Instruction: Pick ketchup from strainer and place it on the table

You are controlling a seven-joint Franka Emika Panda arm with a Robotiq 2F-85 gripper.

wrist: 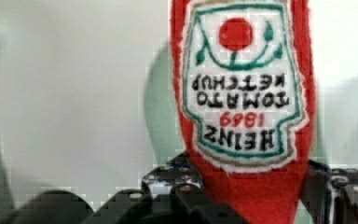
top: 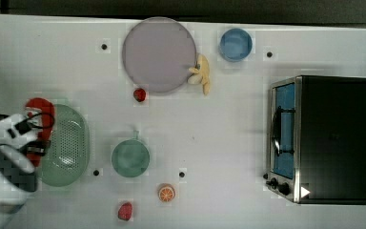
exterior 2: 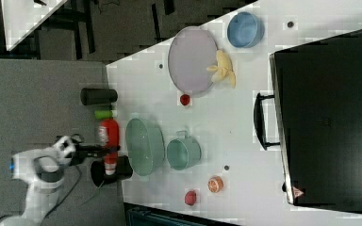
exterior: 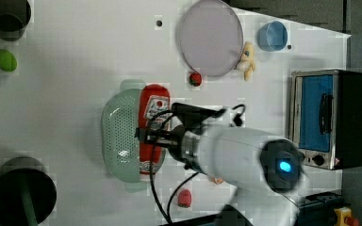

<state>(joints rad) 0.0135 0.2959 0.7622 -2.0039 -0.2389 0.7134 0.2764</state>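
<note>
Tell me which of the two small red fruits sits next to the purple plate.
The red fruit touching the purple plate's rim; the other one lies beside the orange slice.

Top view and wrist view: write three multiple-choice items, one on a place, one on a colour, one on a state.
1. In the top view, the green cup stands where from the strainer? A left, B right, C inside.
2. The bowl near the plate is: A blue, B red, C yellow.
3. The ketchup is: A in the bowl, B clamped in the gripper, C on the plate.
Answers: B, it sits on the top view's right of the strainer; A, its rim is blue; B, fingers flank it in the wrist view.
</note>
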